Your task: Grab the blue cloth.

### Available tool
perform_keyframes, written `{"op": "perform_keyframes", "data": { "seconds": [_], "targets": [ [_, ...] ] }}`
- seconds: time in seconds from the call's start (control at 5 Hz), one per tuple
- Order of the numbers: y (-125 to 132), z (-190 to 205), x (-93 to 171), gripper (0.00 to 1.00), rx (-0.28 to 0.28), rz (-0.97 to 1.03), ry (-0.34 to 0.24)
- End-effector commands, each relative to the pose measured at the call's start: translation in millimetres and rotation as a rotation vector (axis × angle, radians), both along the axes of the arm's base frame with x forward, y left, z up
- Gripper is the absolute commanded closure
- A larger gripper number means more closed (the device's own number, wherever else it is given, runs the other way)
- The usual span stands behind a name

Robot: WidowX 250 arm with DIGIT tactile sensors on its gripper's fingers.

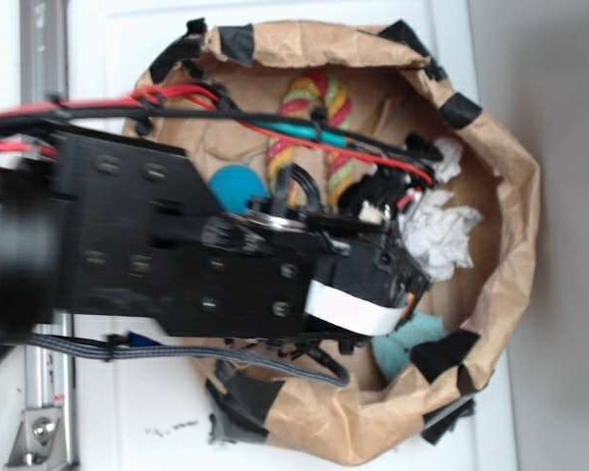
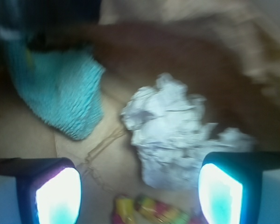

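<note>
While the gripper (image 2: 139,196) hangs wide open and empty, we have no grasp yet. We still need to reach the blue cloth (image 2: 60,91), just beside the crumpled white paper (image 2: 170,133).

The work surface (image 1: 128,412) is a white panel, scuffed with small dark specks near its lower edge. A metal rail (image 1: 44,392) with a bolt runs along the left side. A plain grey-white wall or floor area (image 1: 560,98) fills the right side. Lighting is bright and diffuse, with a soft shadow right of the brown paper enclosure (image 1: 515,196).
</note>
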State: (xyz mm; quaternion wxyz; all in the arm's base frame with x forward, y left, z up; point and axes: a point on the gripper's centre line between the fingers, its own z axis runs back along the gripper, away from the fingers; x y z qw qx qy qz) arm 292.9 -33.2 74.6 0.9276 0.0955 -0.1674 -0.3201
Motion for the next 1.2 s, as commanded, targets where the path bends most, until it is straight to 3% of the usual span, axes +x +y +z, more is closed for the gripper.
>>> {"op": "perform_keyframes", "data": {
  "seconds": [0.0, 0.4, 1.0],
  "targets": [
    [-24, -2, 21, 0.0, -0.123, -0.141, -0.045],
    [-40, 7, 30, 0.0, -0.21, -0.218, -0.022],
    [-78, -16, 14, 0.0, -0.187, -0.326, 0.118]
  ]
}}
